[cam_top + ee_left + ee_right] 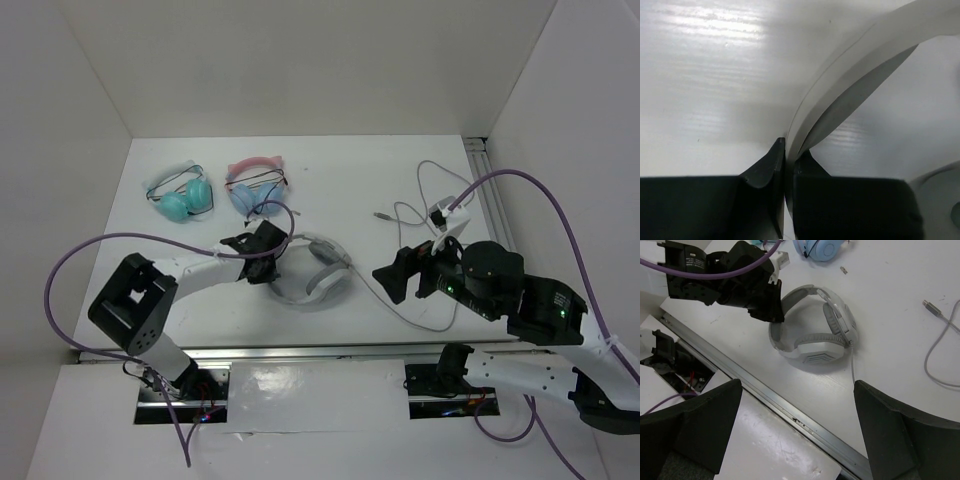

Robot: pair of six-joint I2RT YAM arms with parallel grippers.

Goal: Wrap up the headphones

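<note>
The white table (pixel 350 180) fills my top view, with the big light-grey headphones (pixel 325 280) lying at mid-frame and the teal pair (pixel 182 198) and pink-banded blue pair (pixel 255 188) side by side at upper left. My left gripper (pixel 788 150) is pinching the headband (pixel 850 65), while the right gripper (pixel 398 275) hangs spread wide just right of the headphones, holding nothing. The thin grey cable (pixel 927 356) lies loose at right.
</note>
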